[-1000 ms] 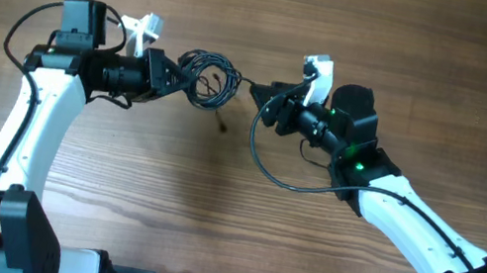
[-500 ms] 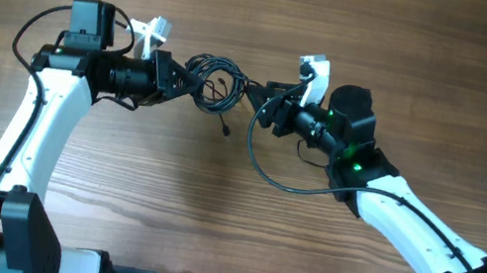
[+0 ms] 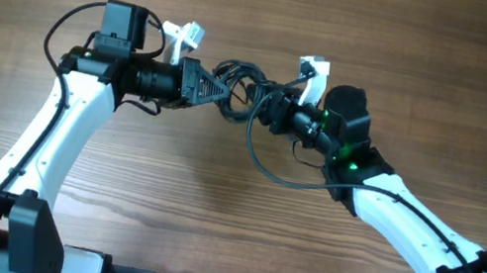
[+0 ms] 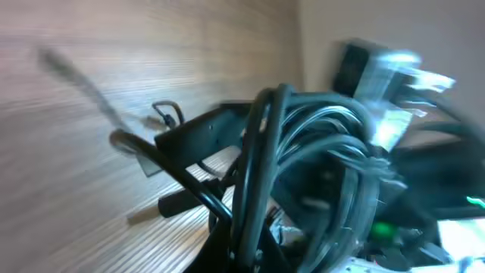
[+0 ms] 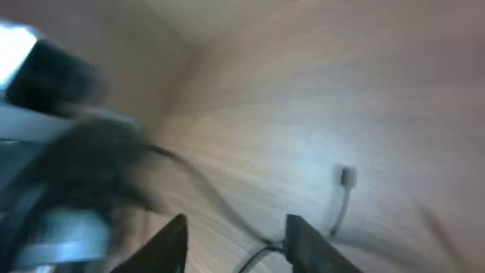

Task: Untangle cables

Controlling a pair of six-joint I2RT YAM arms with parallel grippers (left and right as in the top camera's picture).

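Observation:
The cables [image 3: 241,84] form a small black knotted bundle, held well above the wooden table [image 3: 210,211] between my two grippers. My left gripper [image 3: 211,91] is shut on the bundle's left side. In the left wrist view the cords [image 4: 318,152] fill the frame in front of the jaws [image 4: 246,254]. My right gripper [image 3: 266,108] is right next to the bundle's right side. Its fingers [image 5: 236,231] are apart, with one thin cord [image 5: 258,249] running between them. A small plug end [image 5: 347,176] hangs in the air ahead. One cord loops down below the right gripper [image 3: 263,165].
Both arms reach in from the front edge and nearly meet at the table's upper middle. The left wrist camera mount [image 3: 184,36] and the right wrist camera mount [image 3: 314,69] are white. Both wrist views are motion-blurred.
My left gripper has moved right with the bundle, bringing it up against the right gripper. The right gripper has shifted only slightly.

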